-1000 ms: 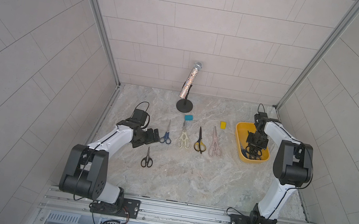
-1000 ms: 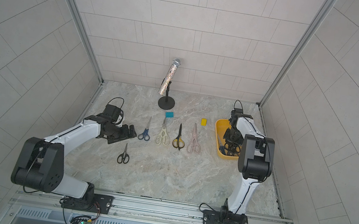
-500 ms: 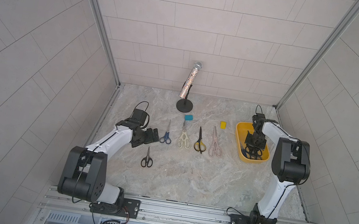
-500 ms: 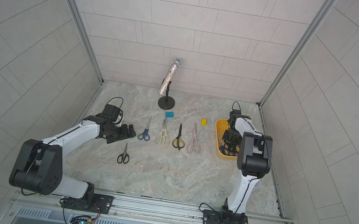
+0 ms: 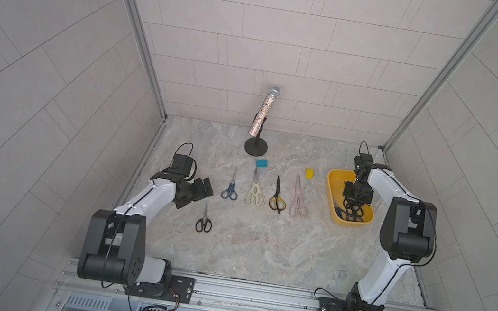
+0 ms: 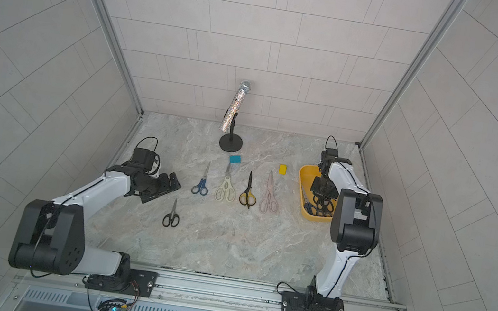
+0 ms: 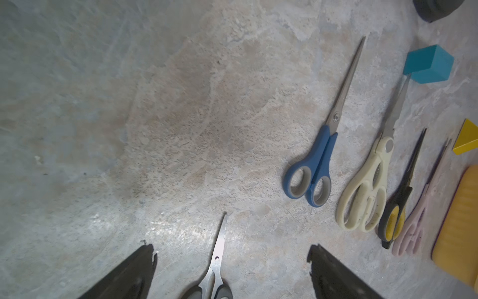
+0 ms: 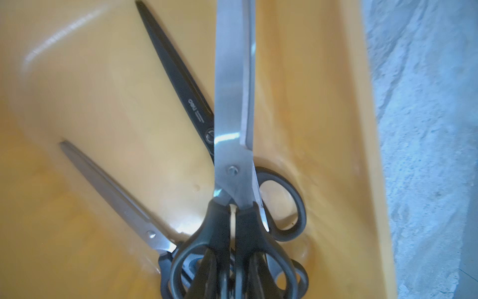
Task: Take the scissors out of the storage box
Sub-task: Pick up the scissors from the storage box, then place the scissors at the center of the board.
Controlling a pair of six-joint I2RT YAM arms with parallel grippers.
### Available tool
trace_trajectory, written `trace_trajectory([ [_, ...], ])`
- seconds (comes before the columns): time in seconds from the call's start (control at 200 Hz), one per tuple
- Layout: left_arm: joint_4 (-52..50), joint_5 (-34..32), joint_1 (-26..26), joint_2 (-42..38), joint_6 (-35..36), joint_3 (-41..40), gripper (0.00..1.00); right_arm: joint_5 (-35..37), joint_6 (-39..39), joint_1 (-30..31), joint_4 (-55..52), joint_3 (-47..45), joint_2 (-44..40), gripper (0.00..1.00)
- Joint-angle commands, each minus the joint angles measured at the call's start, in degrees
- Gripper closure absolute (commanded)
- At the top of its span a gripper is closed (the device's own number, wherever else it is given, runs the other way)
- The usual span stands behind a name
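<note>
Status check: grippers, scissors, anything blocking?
Left gripper open, empty. Right gripper shut on large black-handled scissors inside storage box. Other pairs beneath, handles overlapping; may snag.

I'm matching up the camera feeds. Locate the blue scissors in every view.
In a top view: blue scissors, leftmost in the row of four on the table, blades toward the back wall.
In a top view: same spot in the row.
Left wrist: lying flat beside the cream scissors.
Right wrist: not in it.
Shared landmark: the yellow box, visible in all four.
</note>
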Motion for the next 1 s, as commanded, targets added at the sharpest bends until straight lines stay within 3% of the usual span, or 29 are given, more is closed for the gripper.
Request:
trace_trajectory([
  [0.0,1.88,1.55,0.79,-1.65,-1.13,-1.55,0.0,0.22,-0.42,1.13,-2.16,1.56,-4.87,0.97],
  [0.27,4.4,2.37,1.14,-4.0,-1.42,-2.25,0.0,-1.1,3.46,11.5,-2.7,-1.5,-15.14,0.99],
  [0.41,5.97,2.77,1.98,-4.96,-2.33,-2.39,0.0,-4.95,11.48,21.76,3.42,-9.29,-22.91,0.99],
  [0.58,7.27,2.62,3.86,-5.72,-3.33,-2.95,0.0,-4.66,23.63,36.05,12.97,-19.04,-28.42,0.99],
  [0.765,7.69,2.88,4.55,-6.22,-3.85,-3.29,0.0,-0.32,31.32,50.03,18.54,-21.77,-26.25,1.0],
  [0.996,7.29,2.11,4.72,-5.97,-2.94,-3.12,0.0,-0.9,36.33,62.66,22.58,-16.11,-14.27,1.0],
])
